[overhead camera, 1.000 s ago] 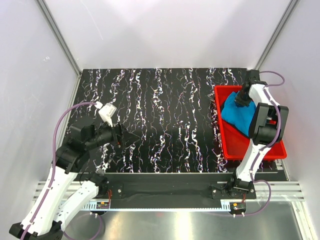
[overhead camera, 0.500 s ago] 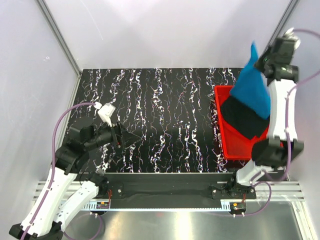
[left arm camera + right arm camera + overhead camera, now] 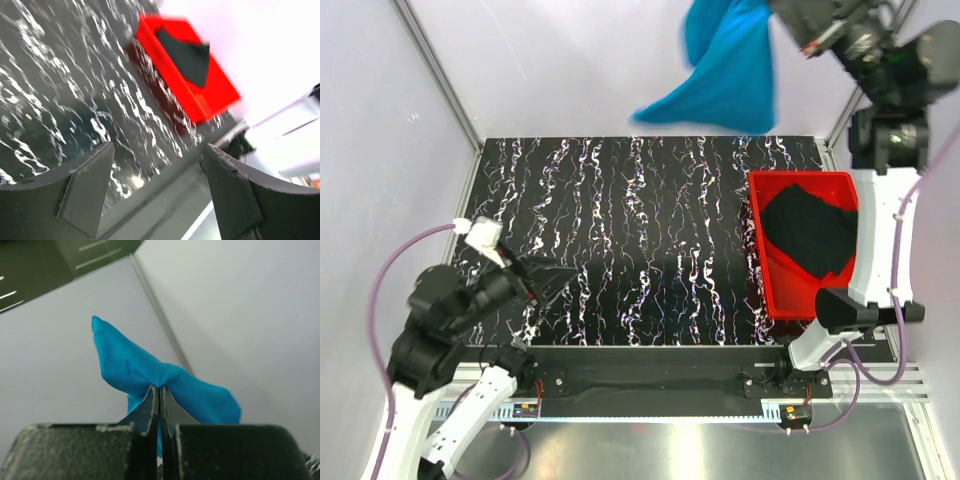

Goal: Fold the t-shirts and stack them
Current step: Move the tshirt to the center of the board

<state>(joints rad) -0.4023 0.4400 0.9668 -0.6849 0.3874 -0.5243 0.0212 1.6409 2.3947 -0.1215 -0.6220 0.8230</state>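
Note:
My right gripper (image 3: pixel 790 18) is raised high at the back right and is shut on the sky-blue t-shirt (image 3: pixel 725 70), which hangs and swings out to the left above the table's far edge. In the right wrist view the blue cloth (image 3: pixel 150 372) is pinched between the closed fingertips (image 3: pixel 159 390). The black t-shirt (image 3: pixel 810 232) lies crumpled in the red tray (image 3: pixel 775 300); it also shows in the left wrist view (image 3: pixel 187 55). My left gripper (image 3: pixel 555 275) is open and empty, well above the table's near left (image 3: pixel 157 160).
The red tray (image 3: pixel 220 95) stands at the table's right side. The black marbled tabletop (image 3: pixel 640 240) spreads between the arms. Grey enclosure walls and metal posts (image 3: pixel 440 75) ring the table. The front rail (image 3: pixel 650 375) runs along the near edge.
My right gripper has lifted the blue t-shirt out of the tray, up and to the left, leaving the black t-shirt uncovered. My left arm has pulled back and higher to the left.

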